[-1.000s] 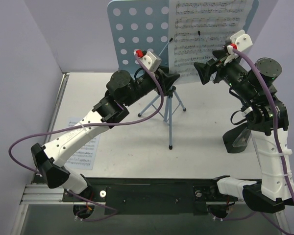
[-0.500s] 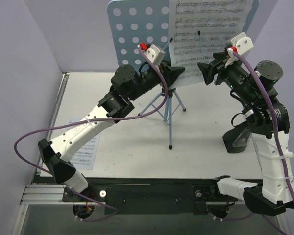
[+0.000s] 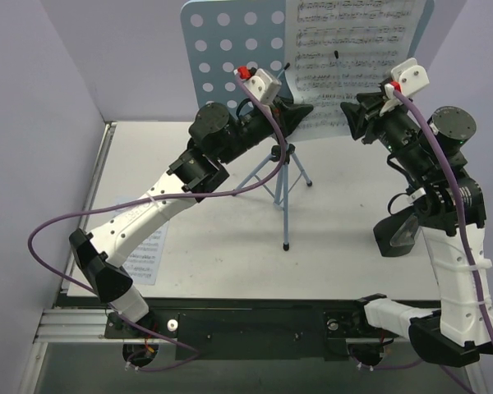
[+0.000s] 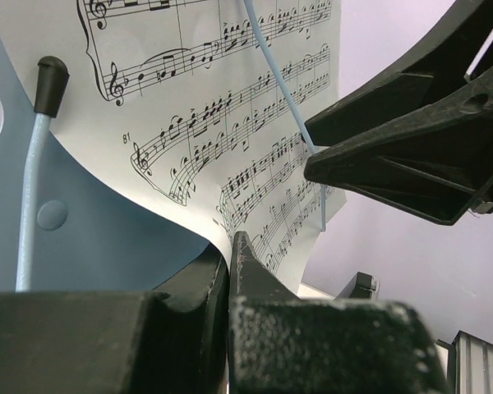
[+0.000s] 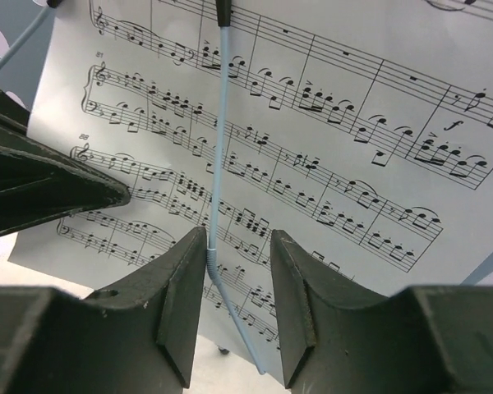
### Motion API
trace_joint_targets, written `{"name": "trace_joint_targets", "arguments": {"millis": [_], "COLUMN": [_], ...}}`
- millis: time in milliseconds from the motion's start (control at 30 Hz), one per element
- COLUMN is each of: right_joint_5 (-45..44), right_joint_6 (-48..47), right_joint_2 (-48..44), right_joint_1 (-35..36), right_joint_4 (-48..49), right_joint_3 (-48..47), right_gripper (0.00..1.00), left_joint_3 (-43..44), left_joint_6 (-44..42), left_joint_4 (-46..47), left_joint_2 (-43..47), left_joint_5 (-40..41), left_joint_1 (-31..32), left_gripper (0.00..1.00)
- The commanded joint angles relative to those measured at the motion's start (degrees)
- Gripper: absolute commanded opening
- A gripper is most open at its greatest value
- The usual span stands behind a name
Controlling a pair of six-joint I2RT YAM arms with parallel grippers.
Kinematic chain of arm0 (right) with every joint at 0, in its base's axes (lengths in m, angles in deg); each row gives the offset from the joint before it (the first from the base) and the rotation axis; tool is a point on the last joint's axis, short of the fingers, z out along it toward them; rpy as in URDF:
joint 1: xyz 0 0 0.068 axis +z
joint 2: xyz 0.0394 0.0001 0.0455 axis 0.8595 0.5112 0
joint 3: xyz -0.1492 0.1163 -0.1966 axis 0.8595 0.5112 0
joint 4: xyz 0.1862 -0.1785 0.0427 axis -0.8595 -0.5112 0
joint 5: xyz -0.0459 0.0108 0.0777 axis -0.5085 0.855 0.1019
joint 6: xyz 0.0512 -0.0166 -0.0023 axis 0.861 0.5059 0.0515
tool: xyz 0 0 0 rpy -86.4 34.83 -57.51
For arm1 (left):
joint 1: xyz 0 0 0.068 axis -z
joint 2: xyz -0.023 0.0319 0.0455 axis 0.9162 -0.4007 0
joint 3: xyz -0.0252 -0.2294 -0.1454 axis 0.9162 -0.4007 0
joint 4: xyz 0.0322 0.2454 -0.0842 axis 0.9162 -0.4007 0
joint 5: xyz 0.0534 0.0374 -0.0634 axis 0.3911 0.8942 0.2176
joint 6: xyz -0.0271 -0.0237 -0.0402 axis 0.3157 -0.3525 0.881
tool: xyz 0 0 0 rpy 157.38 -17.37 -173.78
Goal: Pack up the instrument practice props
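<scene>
Drooping sheet-music page (image 4: 214, 123) sits pinched in left gripper (image 4: 230, 244).

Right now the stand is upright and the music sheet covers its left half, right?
No. The stand is upright, but the sheet covers its right half; the top view shows the left half bare, holes showing.

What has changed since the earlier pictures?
The left gripper rose to the left edge of the sheet-music page and shut on it. The right gripper edged to the right along the page, jaws apart around the blue holder wire. The music stand and the loose page on the table stayed.
</scene>
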State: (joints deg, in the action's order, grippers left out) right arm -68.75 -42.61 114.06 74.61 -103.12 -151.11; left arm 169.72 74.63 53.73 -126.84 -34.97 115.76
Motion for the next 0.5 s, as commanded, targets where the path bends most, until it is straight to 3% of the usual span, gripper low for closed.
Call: {"name": "trace_joint_targets", "arguments": {"millis": [0, 367, 433, 467], "right_joint_5": [-1.93, -1.67, -0.62, 1.12], "right_joint_6": [-0.48, -1.01, -0.05, 0.31], "right_joint_2": [-2.47, -4.23, -4.06, -3.97], "right_joint_1": [-0.76, -1.38, -1.38, -1.38], "right_joint_4": [4.48, 5.88, 5.97, 5.89], "right_joint_3": [0.08, 1.49, 1.31, 1.14], "right_gripper": [0.30, 0.17, 0.28, 0.45], "left_joint_3": [3.15, 5.26, 5.26, 5.17], "left_joint_6": [-0.56, -1.44, -1.53, -1.53], "left_joint_4": [1.42, 1.51, 1.51, 1.42], "left_joint_2": [-0.55, -2.48, -2.48, -2.40], "left_joint_5": [-0.55, -0.02, 0.25, 0.25], "left_joint_1": [0.01, -0.08, -0.08, -0.08], "left_gripper": [0.00, 0.00, 0.00, 0.00]}}
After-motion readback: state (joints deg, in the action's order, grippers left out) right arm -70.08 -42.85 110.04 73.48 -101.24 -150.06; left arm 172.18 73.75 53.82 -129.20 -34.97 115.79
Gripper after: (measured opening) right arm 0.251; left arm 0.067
